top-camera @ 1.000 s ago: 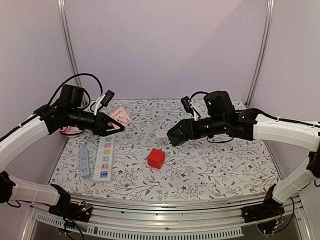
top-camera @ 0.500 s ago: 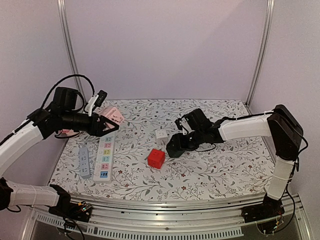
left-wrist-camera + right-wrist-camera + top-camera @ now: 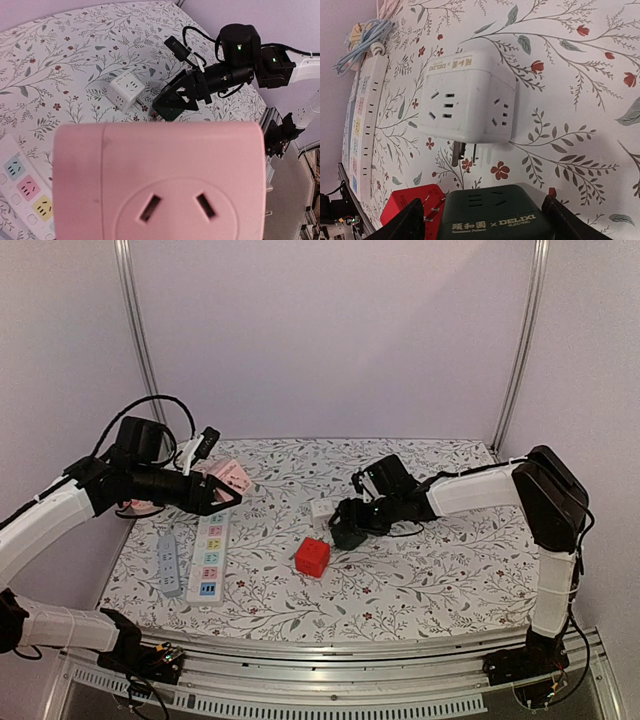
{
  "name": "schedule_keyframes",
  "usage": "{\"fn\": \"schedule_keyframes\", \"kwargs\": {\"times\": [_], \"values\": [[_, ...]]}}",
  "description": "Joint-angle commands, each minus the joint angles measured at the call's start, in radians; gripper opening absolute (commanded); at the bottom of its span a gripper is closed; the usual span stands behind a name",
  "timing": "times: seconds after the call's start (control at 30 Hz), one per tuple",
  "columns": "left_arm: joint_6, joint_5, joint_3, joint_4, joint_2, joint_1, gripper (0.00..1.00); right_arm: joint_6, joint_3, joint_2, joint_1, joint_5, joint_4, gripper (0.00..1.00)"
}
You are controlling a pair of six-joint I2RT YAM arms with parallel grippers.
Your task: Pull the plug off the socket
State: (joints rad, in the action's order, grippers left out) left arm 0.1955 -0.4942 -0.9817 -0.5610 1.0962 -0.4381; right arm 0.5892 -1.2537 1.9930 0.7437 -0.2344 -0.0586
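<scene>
My left gripper [image 3: 215, 495] is shut on a pink socket cube [image 3: 232, 476], held above the table's left side. The cube fills the left wrist view [image 3: 160, 180] and hides the fingers. My right gripper [image 3: 345, 525] is opening around a dark green plug cube [image 3: 347, 532] on the table. In the right wrist view the green cube [image 3: 495, 217] sits between the two black fingers [image 3: 395, 225], apart from the pink cube. A white socket cube [image 3: 467, 97] lies just beyond it, prongs showing.
A red cube [image 3: 312, 556] lies in front of the green one, close to it in the right wrist view [image 3: 412, 207]. A white power strip with coloured outlets [image 3: 209, 555] and a grey strip [image 3: 169, 562] lie at the left. The white cube [image 3: 322, 509] lies mid-table.
My right arm has come down and to the left with the green cube, from mid-air to the table beside the white cube. My left arm has barely shifted with the pink cube.
</scene>
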Motion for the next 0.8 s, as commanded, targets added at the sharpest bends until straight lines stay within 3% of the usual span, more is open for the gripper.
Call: {"fn": "schedule_keyframes", "kwargs": {"times": [0.0, 0.3, 0.57, 0.77], "values": [[0.013, -0.035, 0.008, 0.035, 0.006, 0.005, 0.40, 0.000, -0.022, 0.018, -0.011, 0.042, 0.020, 0.85], [0.022, -0.042, 0.014, 0.049, 0.018, 0.004, 0.40, -0.022, 0.027, -0.035, -0.015, 0.145, 0.022, 0.93], [0.030, 0.018, 0.014, 0.052, 0.015, 0.002, 0.40, -0.080, 0.107, -0.179, -0.017, 0.293, 0.029, 0.98], [0.121, 0.100, 0.043, 0.110, 0.058, -0.060, 0.40, -0.160, 0.185, -0.335, -0.023, 0.365, 0.032, 0.98]]}}
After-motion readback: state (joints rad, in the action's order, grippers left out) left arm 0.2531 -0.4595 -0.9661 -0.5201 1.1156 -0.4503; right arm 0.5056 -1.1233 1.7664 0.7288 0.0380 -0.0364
